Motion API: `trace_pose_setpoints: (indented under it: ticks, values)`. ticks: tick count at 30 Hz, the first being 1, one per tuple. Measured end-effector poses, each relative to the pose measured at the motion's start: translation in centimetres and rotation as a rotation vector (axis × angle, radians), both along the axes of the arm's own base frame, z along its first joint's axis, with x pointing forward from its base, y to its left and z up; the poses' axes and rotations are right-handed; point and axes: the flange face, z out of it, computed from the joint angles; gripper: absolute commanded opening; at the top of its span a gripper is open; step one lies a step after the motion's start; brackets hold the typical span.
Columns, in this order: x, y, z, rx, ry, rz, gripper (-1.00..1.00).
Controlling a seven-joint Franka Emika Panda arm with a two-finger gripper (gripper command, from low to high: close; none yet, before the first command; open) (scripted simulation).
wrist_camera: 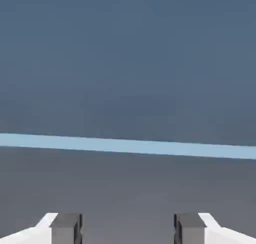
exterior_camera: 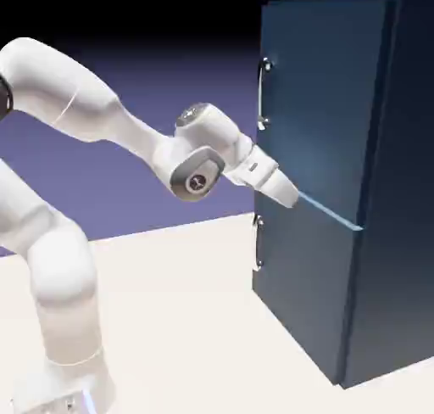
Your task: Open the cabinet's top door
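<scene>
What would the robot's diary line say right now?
white two-finger claw: open, empty | tall dark-blue top door: shut | silver bar handle: ungrasped

A flat, cream-white tabletop [exterior_camera: 178, 302] carries a tall, boxy, dark navy-blue cabinet [exterior_camera: 309, 124] at the exterior view's right and the white robot arm's rounded base [exterior_camera: 72, 383] at its left

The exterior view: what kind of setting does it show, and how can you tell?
Most likely a simulated robot test scene: a white arm stands before a dark blue cabinet on a bare pale surface, with only a plain blue-violet backdrop behind.
</scene>
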Motion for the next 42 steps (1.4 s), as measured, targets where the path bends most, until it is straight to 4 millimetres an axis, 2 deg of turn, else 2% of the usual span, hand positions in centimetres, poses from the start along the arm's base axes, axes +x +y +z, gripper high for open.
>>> trace_pose_setpoints:
  ticks: [12,22,27,32,37,42]
  values:
    - [-2.9,0.3,8.8,0.688,-0.225,-0.521,0.0]
    - [-5.8,3.0,13.4,1.305,-0.361,-0.802,0.0]
    - [-6.9,5.2,14.5,1.62,-0.392,-0.895,0.0]
    - [-7.6,7.6,14.8,1.933,-0.39,-0.961,0.0]
    - [-7.6,10.2,14.2,2.241,-0.349,-1.008,0.0]
    - [-7.1,12.8,12.7,2.539,-0.268,-1.042,0.0]
